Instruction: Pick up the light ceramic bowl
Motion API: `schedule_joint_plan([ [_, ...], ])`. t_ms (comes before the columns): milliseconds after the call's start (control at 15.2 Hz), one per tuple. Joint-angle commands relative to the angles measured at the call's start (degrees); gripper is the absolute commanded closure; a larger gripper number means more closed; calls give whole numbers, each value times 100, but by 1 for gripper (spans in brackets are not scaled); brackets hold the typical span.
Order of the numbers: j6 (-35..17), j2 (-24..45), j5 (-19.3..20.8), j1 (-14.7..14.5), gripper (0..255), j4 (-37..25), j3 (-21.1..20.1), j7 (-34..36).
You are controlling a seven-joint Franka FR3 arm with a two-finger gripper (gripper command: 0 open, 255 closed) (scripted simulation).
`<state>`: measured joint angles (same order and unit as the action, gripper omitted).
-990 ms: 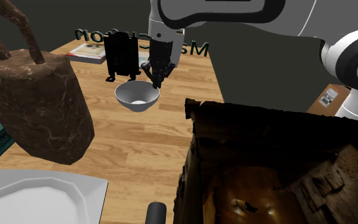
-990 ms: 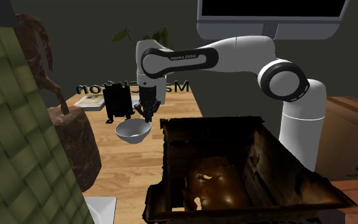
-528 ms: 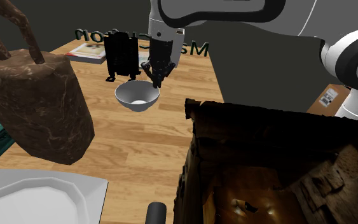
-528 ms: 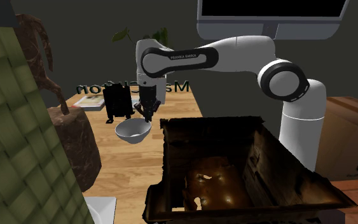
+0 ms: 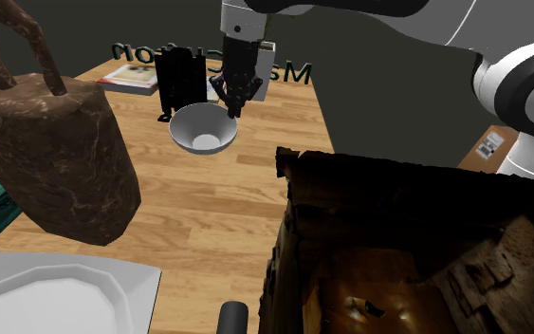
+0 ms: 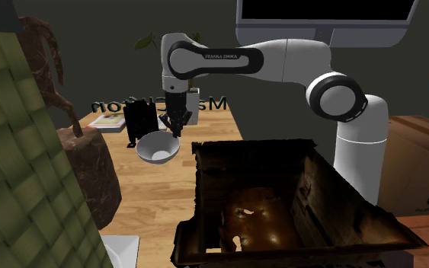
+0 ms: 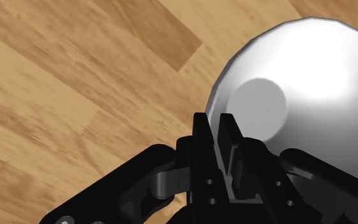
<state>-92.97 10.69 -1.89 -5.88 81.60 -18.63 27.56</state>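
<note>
A light grey-white bowl [image 5: 201, 129] hangs tilted above the wooden table [image 5: 198, 218], its opening turned toward the shoulder camera. My black gripper [image 5: 230, 106] is shut on the bowl's rim at the side nearest the arm. In the second exterior view the bowl [image 6: 157, 148] hangs under the gripper [image 6: 174, 130], clear of the tabletop. In the wrist view the fingers [image 7: 217, 153] clasp the rim of the bowl [image 7: 311, 89], one inside and one outside.
A black slatted holder [image 5: 181, 83] stands just behind the bowl, with a magazine [image 5: 132, 78] further back. A large brown marbled bag with handles sits at the shoulder view's left, a white plate [image 5: 56, 294] in front. A dark open box [image 5: 407, 247] fills the lower right.
The gripper has risen with the bowl in it. The bowl has left the table and tipped, so its inside now faces the shoulder camera.
</note>
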Motion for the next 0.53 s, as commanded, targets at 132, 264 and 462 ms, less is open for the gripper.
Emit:
schedule_joint_plan([
  [132,363,103,35,-27,255,-462,-8,40],
  [264,546,168,57,-46,255,-708,-13,63],
  [462,653,210,71,-59,255,-856,-16,78],
])
